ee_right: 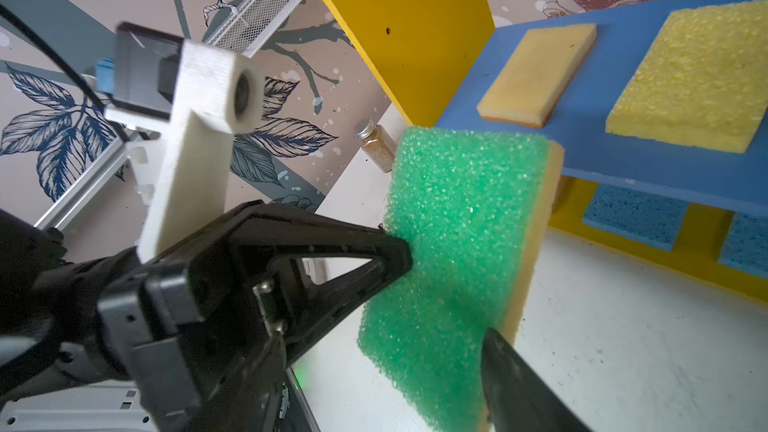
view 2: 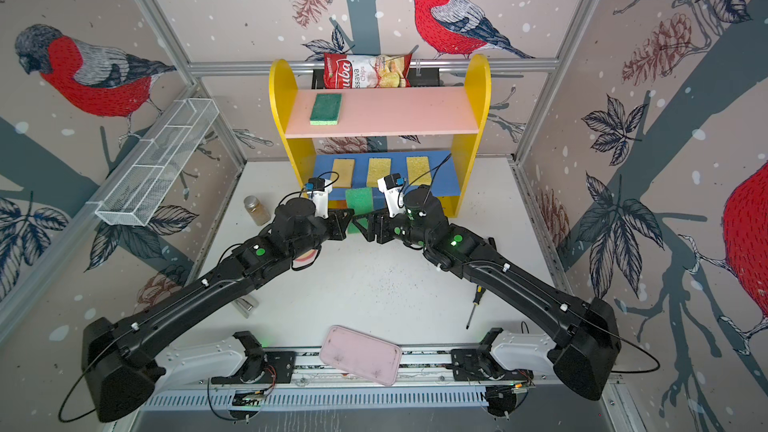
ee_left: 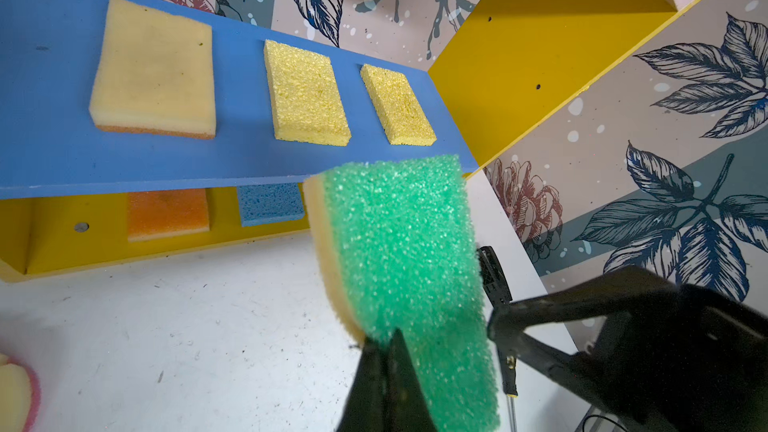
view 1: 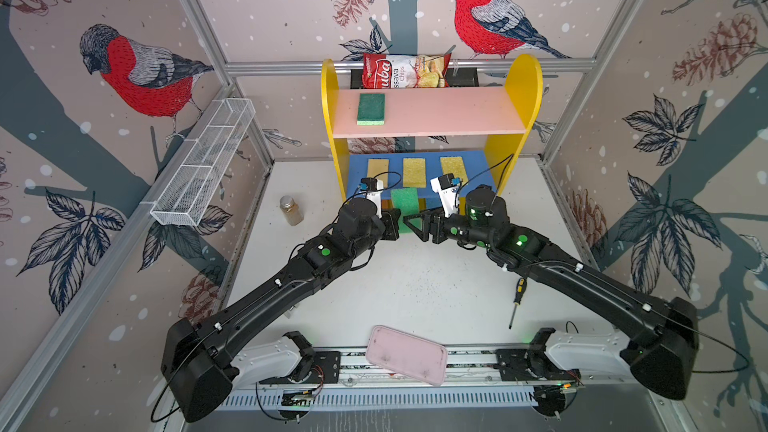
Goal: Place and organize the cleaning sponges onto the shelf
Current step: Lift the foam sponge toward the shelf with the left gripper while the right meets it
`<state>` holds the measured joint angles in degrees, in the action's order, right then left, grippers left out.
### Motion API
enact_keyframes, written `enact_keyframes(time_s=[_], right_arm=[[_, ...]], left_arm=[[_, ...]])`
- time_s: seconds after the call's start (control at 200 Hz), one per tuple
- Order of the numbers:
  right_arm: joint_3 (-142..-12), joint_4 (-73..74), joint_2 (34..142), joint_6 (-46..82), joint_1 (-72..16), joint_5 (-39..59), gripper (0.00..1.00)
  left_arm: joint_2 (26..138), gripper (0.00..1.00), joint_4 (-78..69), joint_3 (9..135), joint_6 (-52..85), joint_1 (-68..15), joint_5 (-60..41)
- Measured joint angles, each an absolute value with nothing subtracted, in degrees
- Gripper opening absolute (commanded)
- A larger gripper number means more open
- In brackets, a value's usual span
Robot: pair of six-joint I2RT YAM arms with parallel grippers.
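Lettering "uba", "ssava Chips" on red bag (view 1: 405, 71) behind shelf (view 1: 524, 89), perhaps cassava.

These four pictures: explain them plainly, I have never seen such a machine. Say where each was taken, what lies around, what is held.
Two robot arms work at a table. Both top views look down from overhead; the other two come from a camera on each arm's wrist. At the back stands a shelf: one dark green sponge on its pink board, three yellowish sponges on the blue board, an orange sponge and blue sponges at the bottom. The left gripper pinches a light green sponge; the right gripper stands open beside it. A jar stands and a screwdriver lies on the table; a pink tray rests at its front edge.
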<state>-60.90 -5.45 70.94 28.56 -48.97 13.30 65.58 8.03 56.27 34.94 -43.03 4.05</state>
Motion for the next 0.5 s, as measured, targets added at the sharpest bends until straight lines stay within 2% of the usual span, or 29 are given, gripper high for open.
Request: enact_keyframes(time_s=[0.225,0.27,0.33,0.42,0.5], right_arm=[[-61.0,-4.5,72.9,28.6,-49.1,12.4,0.71],[-61.3,-4.6,73.7,28.6,-49.1,12.4,0.68],[-61.5,-4.9,74.4,28.5,-49.0,12.1,0.57],[-62.3,-4.5,75.2,28.7,-48.8,12.3,0.24],[-63.9,-4.2,76.4,28.8,-48.8,13.4,0.07]], left_arm=[[63.2,0.00,8.0,56.3,35.1,-43.1,4.6],[62.8,0.00,8.0,56.3,35.1,-43.1,4.7],[62.5,0.00,8.0,56.3,35.1,-43.1,4.8],[62.2,0.00,8.0,56.3,35.0,-43.1,5.0],[62.2,0.00,8.0,56.3,34.9,-43.1,6.2]])
